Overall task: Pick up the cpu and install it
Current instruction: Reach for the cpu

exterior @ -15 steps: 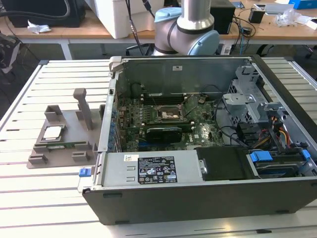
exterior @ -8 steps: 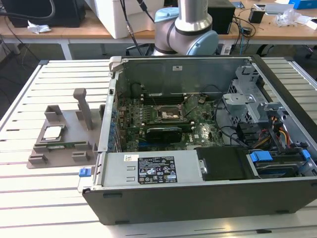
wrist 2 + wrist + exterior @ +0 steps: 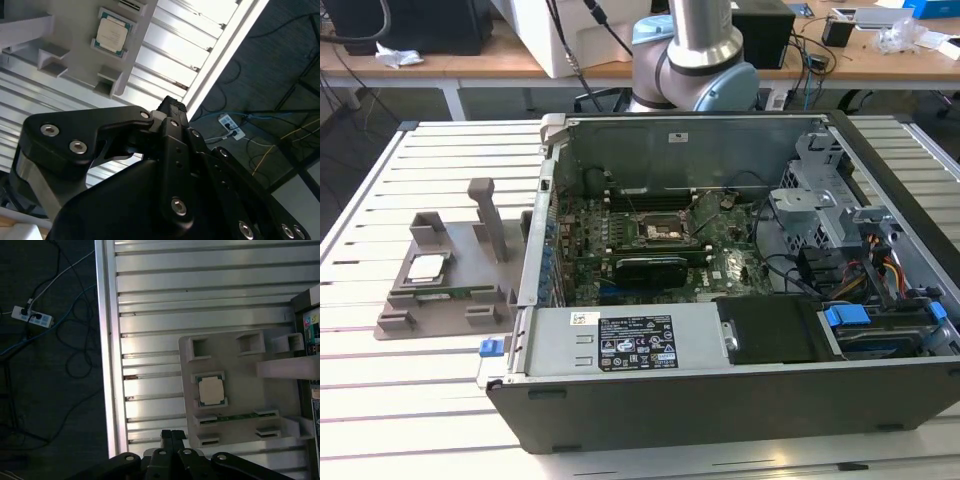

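Exterior view, read from its left to its right. The slatted table (image 3: 370, 200) carries a grey fixture (image 3: 430, 230) at the frame's left. The cpu (image 3: 427, 266) lies flat in one of its pockets, metal top up. The green memory stick (image 3: 448, 295) lies in the slot just beside it, toward the frame's lower edge. At centre stands the open computer case (image 3: 720, 410). On its motherboard (image 3: 730, 265) the cpu socket (image 3: 665, 232) sits near the middle and looks unfilled, well apart from the fixture. The robot arm (image 3: 695, 50) rises behind the case at top centre.

Both wrist views look past the gripper toward the fixture. The gripper (image 3: 172, 432) has its two fingers pressed together, with nothing between them. The second wrist view shows the same closed tips (image 3: 172, 104).

The governing relation is seen in the first wrist view. The cpu (image 3: 211, 390) lies beyond the fingertips and apart from them, offset toward the side where the case wall (image 3: 312, 325) shows. The memory stick (image 3: 235, 416) and a strip of fixture (image 3: 235, 360) lie between them. The chip is nearly square, so no long axis stands out. Its edges run square with the fixture's edges, and the seam between the fingers appears roughly parallel to one pair of them. The cpu (image 3: 111, 33) rests untouched in its pocket, so the pick has not been made.
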Robot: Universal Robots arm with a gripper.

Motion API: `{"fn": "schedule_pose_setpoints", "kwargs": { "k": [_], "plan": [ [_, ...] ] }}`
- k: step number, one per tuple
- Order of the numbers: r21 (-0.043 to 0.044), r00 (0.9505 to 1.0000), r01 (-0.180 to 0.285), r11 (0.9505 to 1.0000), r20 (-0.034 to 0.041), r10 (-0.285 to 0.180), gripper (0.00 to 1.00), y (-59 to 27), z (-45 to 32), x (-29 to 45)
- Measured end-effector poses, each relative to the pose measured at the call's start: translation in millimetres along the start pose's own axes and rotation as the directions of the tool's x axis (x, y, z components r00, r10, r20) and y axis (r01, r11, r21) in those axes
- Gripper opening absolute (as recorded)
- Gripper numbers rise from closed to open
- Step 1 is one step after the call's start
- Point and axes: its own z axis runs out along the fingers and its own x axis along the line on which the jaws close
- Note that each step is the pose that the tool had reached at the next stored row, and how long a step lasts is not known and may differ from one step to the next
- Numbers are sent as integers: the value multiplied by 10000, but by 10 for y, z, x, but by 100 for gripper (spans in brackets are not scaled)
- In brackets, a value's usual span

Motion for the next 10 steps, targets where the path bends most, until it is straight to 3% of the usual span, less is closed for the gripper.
{"fn": "schedule_pose_setpoints", "kwargs": {
  "k": [7, 10],
  "plan": [
    [5, 10000, -1, 10000, -2, 1, 11, 12, 46, 248],
    [15, 10000, 19, 10000, 0, -19, 11, 47, 76, 248]
  ]
}}
